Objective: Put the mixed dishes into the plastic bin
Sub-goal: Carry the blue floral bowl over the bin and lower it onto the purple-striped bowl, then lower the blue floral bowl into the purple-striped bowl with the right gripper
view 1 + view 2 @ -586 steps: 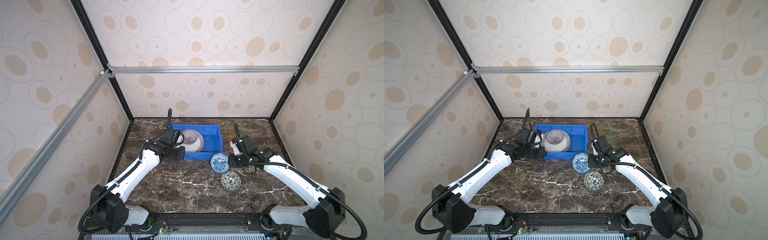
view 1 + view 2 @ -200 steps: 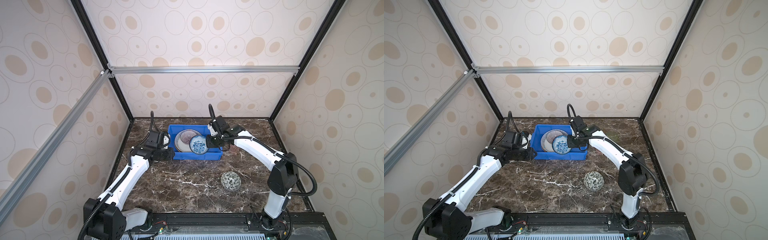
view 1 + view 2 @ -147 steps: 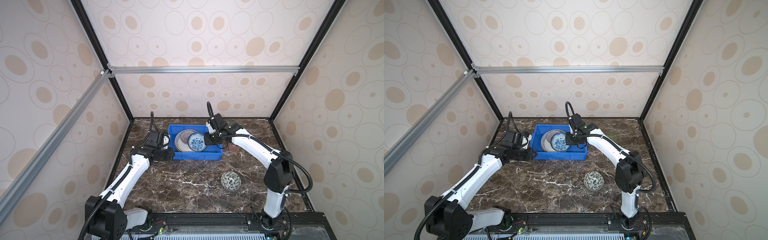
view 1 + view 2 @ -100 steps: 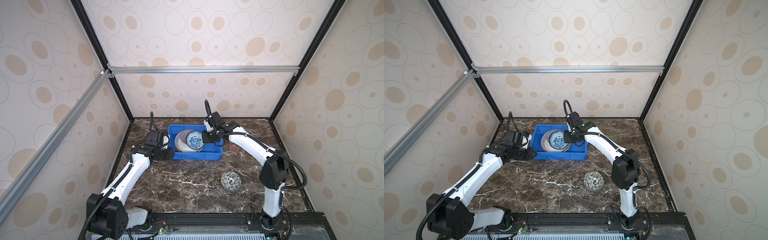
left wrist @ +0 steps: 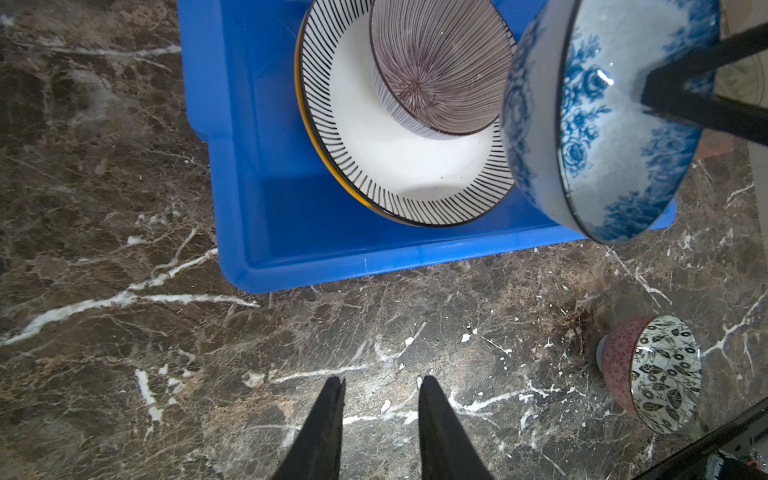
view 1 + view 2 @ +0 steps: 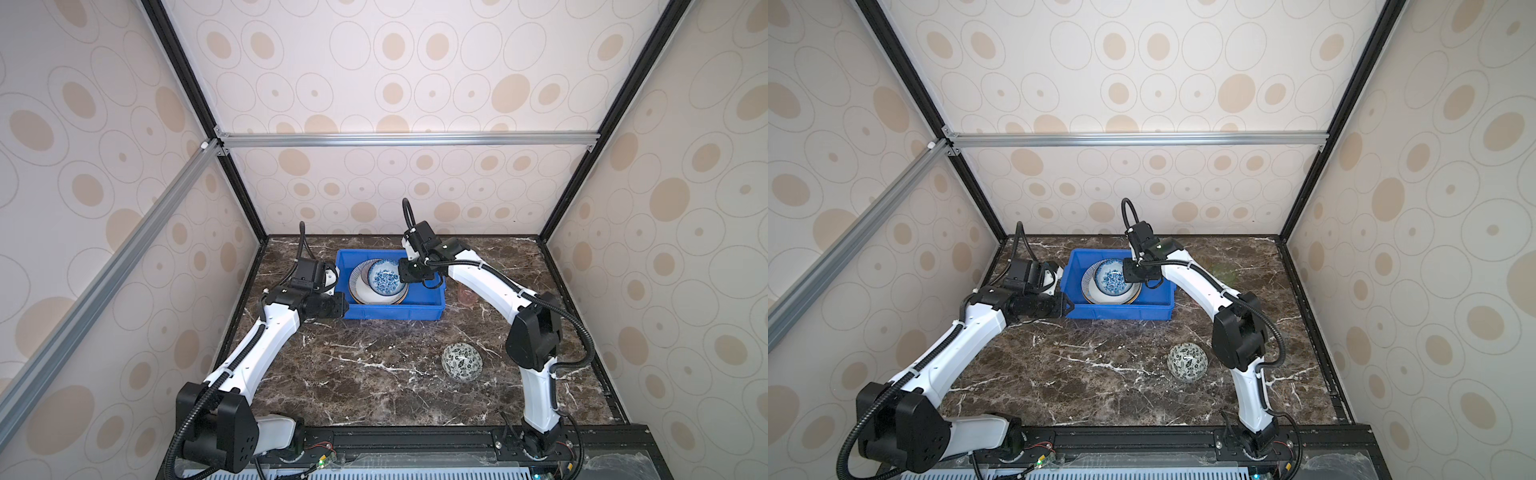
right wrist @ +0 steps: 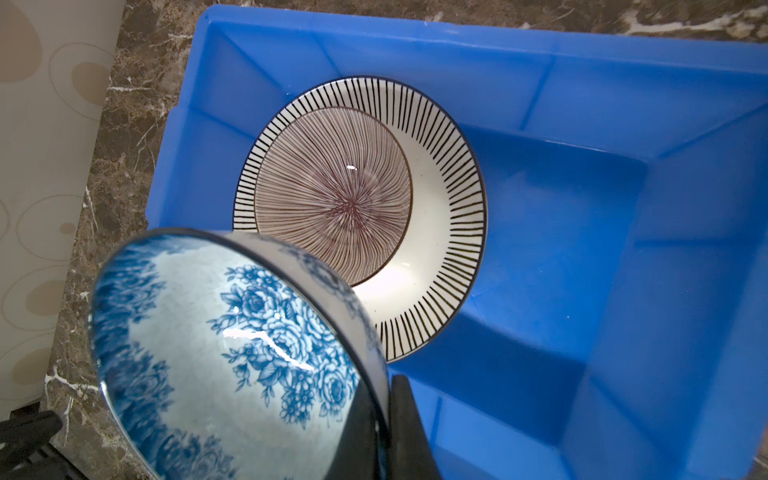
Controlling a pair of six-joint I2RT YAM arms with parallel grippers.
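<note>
- My right gripper (image 7: 384, 399) pinches the rim of the blue floral bowl (image 7: 216, 353), tilted over the blue plastic bin (image 6: 395, 313) near the marble table's (image 6: 374, 395) back edge.
- Inside, a striped-rim plate (image 7: 449, 232) carries the purple-rayed bowl (image 7: 332, 208).
- My left gripper (image 5: 380, 380), jaws slightly parted and empty, hovers at the bin's front left corner.
</note>
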